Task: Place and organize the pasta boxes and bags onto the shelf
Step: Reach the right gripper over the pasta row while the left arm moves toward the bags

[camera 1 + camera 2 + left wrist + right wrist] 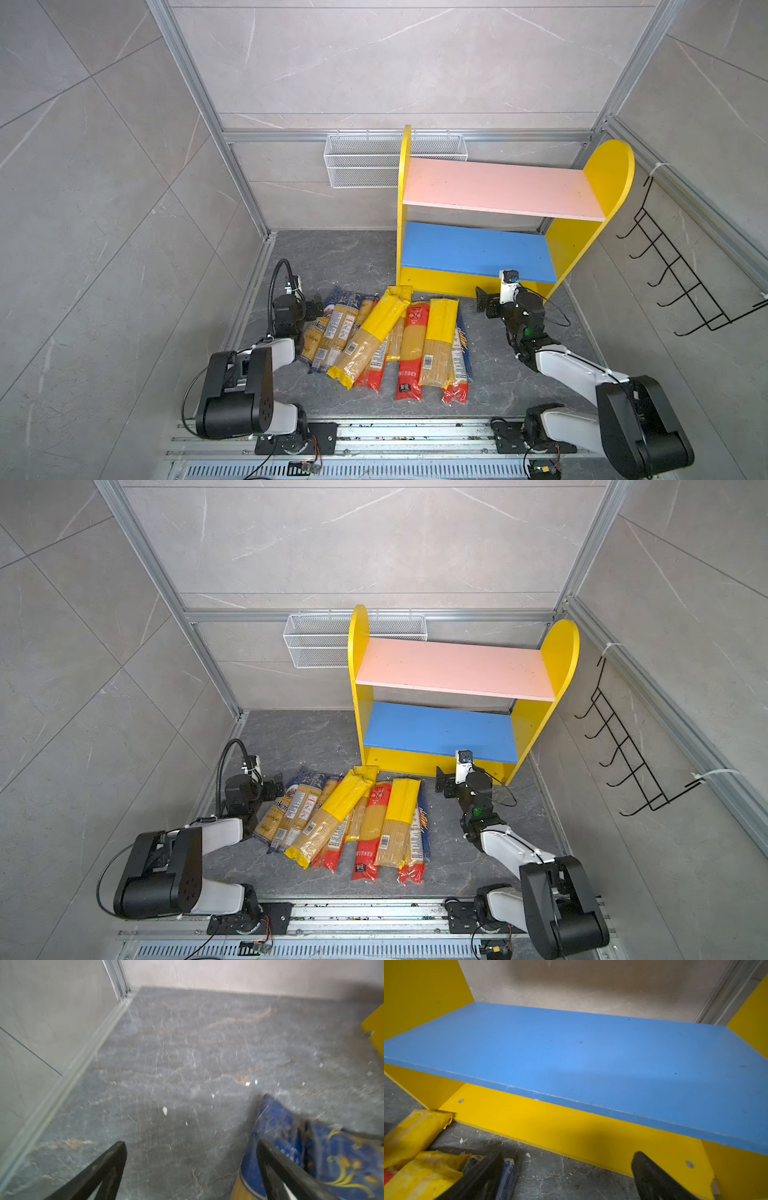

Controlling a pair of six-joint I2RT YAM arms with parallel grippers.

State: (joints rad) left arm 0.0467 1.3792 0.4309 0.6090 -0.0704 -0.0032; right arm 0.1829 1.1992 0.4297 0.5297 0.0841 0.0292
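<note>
Top views both show a heap of long spaghetti packets lying on the dark grey marbled floor, side by side and partly overlapping, wrapped in yellow, red and dark blue with clear windows. Just behind the heap, towards the right, stands the shelf, with yellow round-topped sides, a pink upper board and a blue lower board. One yellow packet lies slantwise on top of the heap, its far end right up against the shelf's foot. The left gripper hangs at the heap's left edge, jaws spread wide and holding nothing. In the left wrist view one finger overlaps the end of a dark blue packet; whether they touch cannot be told. The right gripper hovers low before the shelf's front, beside the heap, jaws likewise wide apart and empty. A white wire basket hangs on the back wall, a black hook rack on the right wall.
</note>
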